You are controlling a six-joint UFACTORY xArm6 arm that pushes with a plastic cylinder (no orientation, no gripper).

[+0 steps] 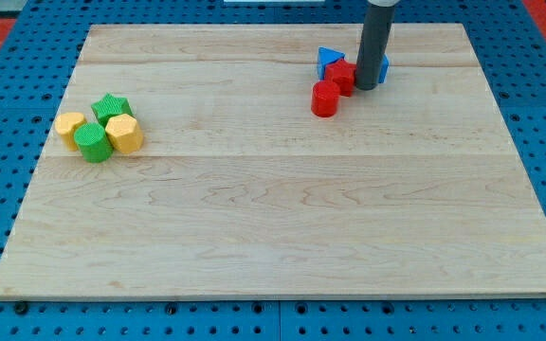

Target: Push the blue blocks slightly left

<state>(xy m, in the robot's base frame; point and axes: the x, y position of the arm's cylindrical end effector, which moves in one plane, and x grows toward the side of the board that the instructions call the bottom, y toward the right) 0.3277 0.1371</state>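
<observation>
A blue triangular block (327, 60) lies near the view's top, right of centre. A second blue block (383, 67) shows only as a sliver behind the rod. My tip (367, 87) rests on the board between them, touching the right side of a red block (341, 76). A red cylinder (325, 98) stands just below and left of that red block. The rod hides most of the second blue block, so its shape cannot be made out.
At the view's left is a cluster: a green star block (112, 106), a yellow block (69, 126), a green cylinder (92, 142) and a yellow hexagonal block (124, 134). The wooden board (282, 227) lies on a blue pegboard surface.
</observation>
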